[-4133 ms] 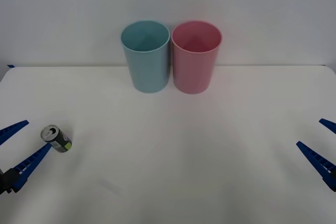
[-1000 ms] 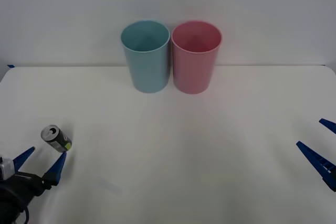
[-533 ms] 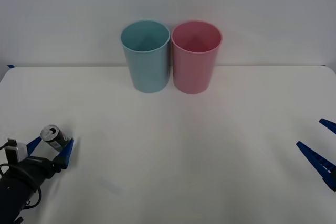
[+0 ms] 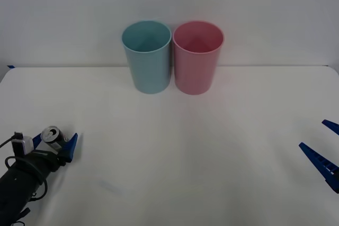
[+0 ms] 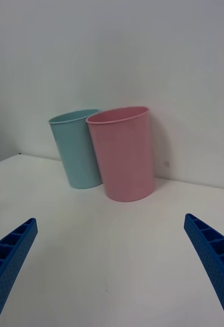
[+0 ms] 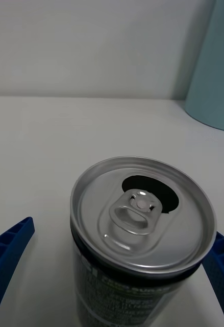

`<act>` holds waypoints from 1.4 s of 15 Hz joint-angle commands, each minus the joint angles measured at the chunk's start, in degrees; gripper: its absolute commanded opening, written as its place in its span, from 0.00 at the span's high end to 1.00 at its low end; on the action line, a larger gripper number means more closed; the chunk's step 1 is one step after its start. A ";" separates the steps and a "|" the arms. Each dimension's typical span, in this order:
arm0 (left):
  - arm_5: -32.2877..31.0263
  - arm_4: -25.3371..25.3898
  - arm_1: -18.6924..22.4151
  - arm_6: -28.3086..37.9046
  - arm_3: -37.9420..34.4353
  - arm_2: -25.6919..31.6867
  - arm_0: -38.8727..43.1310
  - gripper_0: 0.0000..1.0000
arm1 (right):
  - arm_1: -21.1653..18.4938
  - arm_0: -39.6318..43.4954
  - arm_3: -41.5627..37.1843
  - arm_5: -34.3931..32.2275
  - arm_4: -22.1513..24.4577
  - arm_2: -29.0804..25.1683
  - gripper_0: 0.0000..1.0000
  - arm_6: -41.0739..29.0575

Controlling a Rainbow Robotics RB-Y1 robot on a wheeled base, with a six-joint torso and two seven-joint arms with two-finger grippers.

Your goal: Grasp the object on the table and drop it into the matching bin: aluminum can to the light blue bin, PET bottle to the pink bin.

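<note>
The aluminum can (image 4: 52,135) stands upright on the white table (image 4: 185,152) at the near left, small and dark with a silver top. My left gripper (image 4: 54,143) is open, one blue finger on each side of the can. In the left wrist view the can (image 6: 142,214) sits close up between the fingers of that gripper (image 6: 122,235), pull tab up. The light blue bin (image 4: 146,56) and the pink bin (image 4: 197,58) stand side by side at the back. My right gripper (image 4: 324,146) hangs open at the right edge, far from everything.
The right wrist view has the pink bin (image 5: 124,153) in front of the light blue bin (image 5: 78,148), beyond the open right gripper (image 5: 112,240). A pale wall rises behind the bins. Bare tabletop lies between the can and the bins.
My left gripper has moved forward from the near left corner until its fingers flank the can. The can, the bins and the right arm have stayed put.
</note>
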 commanded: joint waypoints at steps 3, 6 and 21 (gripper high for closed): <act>0.00 0.10 0.09 -0.87 -0.06 -0.01 0.24 0.97 | 0.00 0.00 0.00 0.00 0.00 0.00 0.00 0.00; 0.00 0.19 0.09 -1.31 -0.06 -0.01 0.24 1.00 | 0.00 0.00 0.00 0.00 0.00 0.00 0.00 0.00; -0.97 2.92 0.09 6.33 -16.24 0.61 6.05 1.00 | 0.00 0.00 0.00 0.00 0.00 0.00 0.00 0.00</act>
